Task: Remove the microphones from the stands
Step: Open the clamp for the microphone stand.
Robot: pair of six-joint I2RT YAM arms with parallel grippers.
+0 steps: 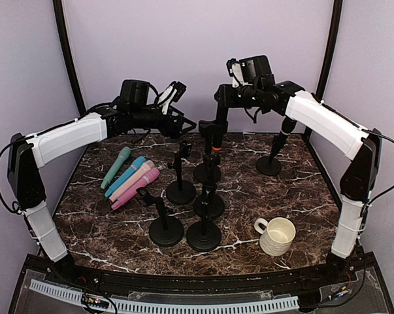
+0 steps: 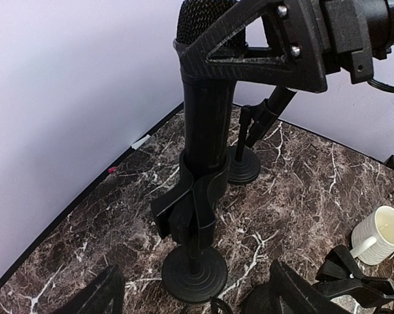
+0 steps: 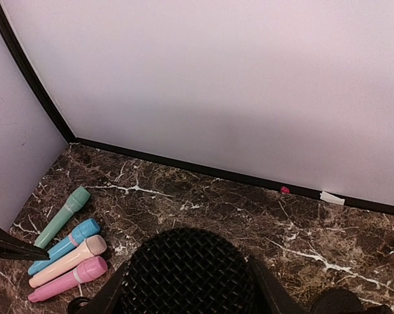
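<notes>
A black microphone (image 1: 213, 139) stands upright in the clip of a black stand (image 1: 208, 173) near the back middle of the table. My right gripper (image 1: 214, 124) is shut on its mesh head (image 3: 190, 261), with one finger on each side. In the left wrist view the microphone body (image 2: 206, 111) sits in the stand's clip (image 2: 183, 216), above the round base. My left gripper (image 1: 185, 124) hovers just left of the microphone. Its fingers (image 2: 102, 294) stand wide apart and open, touching nothing.
Teal (image 1: 116, 167), blue (image 1: 125, 175), peach (image 1: 132, 180) and pink (image 1: 135, 188) microphones lie on the left. Several empty black stands (image 1: 181, 191) crowd the middle. Another stand (image 1: 270, 163) is at the back right, and a white mug (image 1: 276, 235) sits front right.
</notes>
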